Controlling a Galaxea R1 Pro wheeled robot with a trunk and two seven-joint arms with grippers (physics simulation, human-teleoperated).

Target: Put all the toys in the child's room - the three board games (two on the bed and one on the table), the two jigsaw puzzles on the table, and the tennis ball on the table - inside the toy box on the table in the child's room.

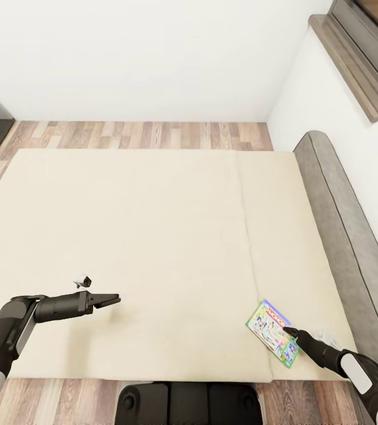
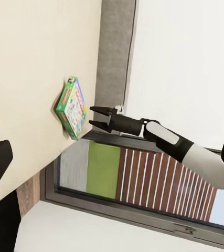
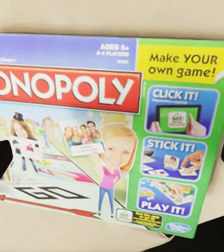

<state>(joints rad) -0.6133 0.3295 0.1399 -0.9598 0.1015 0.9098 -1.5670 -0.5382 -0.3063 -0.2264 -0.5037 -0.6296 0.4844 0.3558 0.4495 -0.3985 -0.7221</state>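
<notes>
head: I look steeply down over the bed (image 1: pixel 153 236)
left wrist: faces across toward the game box (image 2: pixel 72 107)
right wrist: close on same box (image 3: pixel 112 131)

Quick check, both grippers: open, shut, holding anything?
Left gripper: open, empty, over the bed.
Right gripper: open, empty, fingers above the Monopoly board game, not closed on it.

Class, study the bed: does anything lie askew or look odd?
The board game lies crooked near the mattress's corner by the headboard, its edges angled against the bed edges. Nothing looks damaged or spilled.
</notes>
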